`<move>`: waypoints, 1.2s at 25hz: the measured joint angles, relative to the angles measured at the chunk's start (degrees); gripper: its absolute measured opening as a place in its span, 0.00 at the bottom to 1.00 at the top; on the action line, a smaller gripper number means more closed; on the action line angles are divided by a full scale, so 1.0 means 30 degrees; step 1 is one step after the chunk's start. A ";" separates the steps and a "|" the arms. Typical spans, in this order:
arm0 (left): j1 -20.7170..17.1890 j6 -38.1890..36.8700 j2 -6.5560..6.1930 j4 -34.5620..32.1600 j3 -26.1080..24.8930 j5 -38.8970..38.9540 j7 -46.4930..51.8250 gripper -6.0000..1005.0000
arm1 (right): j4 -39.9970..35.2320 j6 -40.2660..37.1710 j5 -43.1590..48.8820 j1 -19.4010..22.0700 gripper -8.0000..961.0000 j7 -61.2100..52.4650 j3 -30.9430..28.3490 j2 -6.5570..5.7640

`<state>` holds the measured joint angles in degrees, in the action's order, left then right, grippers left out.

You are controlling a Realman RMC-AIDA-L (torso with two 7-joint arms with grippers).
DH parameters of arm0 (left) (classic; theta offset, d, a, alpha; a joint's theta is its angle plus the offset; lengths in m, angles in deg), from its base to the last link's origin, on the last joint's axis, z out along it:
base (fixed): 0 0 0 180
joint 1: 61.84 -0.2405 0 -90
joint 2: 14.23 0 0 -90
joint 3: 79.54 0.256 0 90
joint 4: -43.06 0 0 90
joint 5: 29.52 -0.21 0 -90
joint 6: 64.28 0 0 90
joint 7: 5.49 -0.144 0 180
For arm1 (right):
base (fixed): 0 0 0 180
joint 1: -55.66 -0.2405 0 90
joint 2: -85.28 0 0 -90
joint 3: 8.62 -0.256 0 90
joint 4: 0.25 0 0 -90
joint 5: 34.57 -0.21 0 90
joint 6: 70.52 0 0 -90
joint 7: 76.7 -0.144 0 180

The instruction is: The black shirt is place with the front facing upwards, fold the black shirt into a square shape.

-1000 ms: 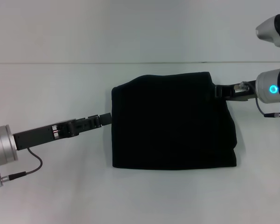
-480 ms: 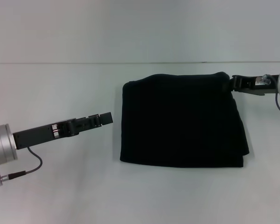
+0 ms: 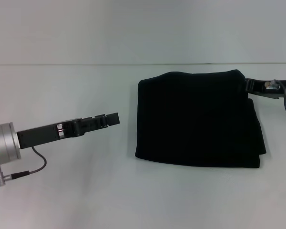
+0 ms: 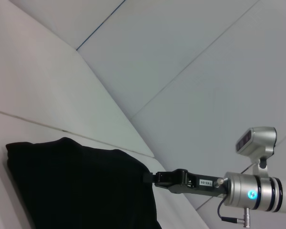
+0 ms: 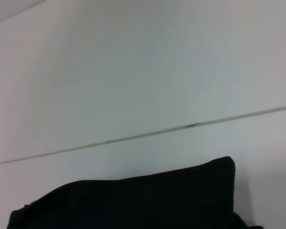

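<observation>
Where the black shirt (image 3: 198,119) lies folded into a compact, roughly rectangular bundle on the white table (image 3: 62,191), it occupies the right half of the head view, with no lettering or label showing on its upper face. Its near edge is thick and layered, its far edge gently rounded, and its far right corner rises slightly toward the right gripper (image 3: 251,86). That gripper meets the shirt exactly at this far right corner, its dark fingers closed on the cloth edge, with the silver wrist extending away from the shirt to the right. Seen from the left wrist view, the same contact appears where the right gripper (image 4: 150,178) joins the corner of the shirt (image 4: 81,186), the arm's silver body and glowing ring lying beyond it. From the right wrist view, only the shirt's (image 5: 133,200) far edge and the pale surface behind it are visible. To the left of the shirt, well apart from its left edge, the left gripper (image 3: 112,118) hovers above the table, pointing toward the shirt and holding nothing; how far its fingers are parted cannot be told.
</observation>
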<state>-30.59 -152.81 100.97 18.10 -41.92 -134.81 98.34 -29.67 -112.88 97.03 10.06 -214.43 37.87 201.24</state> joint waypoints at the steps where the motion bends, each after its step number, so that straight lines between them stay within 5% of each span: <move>1: 0.0042 0.0011 -0.0010 0.0000 0.0000 -0.0001 0.0008 0.87 | 0.0046 0.0181 -0.0018 0.0019 0.08 0.0213 0.0001 0.0054; 10: 0.0132 0.0085 -0.0047 0.0000 -0.0077 0.0007 0.0045 0.87 | -0.0156 0.1160 -0.0837 0.0795 0.20 0.1099 -0.0154 0.0315; 16: 0.0118 0.0199 -0.0051 0.0000 -0.0382 0.0166 0.0587 0.87 | -0.1573 -0.0292 -0.3768 0.2603 0.32 0.3196 -0.0171 -0.0037; 24: 0.0562 0.1065 -0.0041 -0.0001 -0.0420 0.0128 0.2989 0.87 | -0.2666 -0.5427 -1.1022 0.5603 0.70 1.6126 -0.0259 0.0859; 30: 0.0896 0.2569 0.0200 0.0000 -0.0234 0.0049 0.4760 0.87 | 0.0075 -0.6627 -1.3166 0.5824 0.90 2.4084 -0.0282 0.1334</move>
<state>-27.91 -145.10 101.57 18.10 -42.62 -134.66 112.62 -29.44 -132.76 57.53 27.54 -142.17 37.02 205.24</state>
